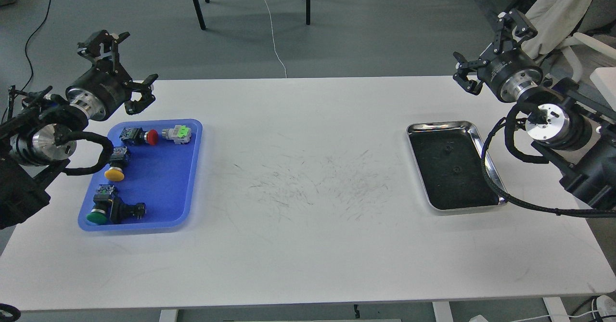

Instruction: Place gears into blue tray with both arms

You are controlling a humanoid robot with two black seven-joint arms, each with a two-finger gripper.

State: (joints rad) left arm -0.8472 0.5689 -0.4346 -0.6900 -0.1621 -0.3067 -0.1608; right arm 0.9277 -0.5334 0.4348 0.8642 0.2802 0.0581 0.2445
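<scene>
You had not yet begun the pick. Both gears [447, 150] lay on the dark bottom of the steel tray [492, 170] at the table's right side, one near the far end, the other [455, 170] just nearer you, apart from each other. The blue tray [166, 177] sat well apart at the left, holding four push-button switches [138, 136] and no gear. Your right gripper [491, 47] hung beyond the steel tray's far right corner, fingers spread wide and empty. Your left gripper [118, 67] hovered past the blue tray's far edge, fingers likewise spread, holding nothing. In my judgement the reach was the step in hand. The next move called for the right gripper to descend over one gear with fingers narrowed; black discs on black lining will be hard to locate.
</scene>
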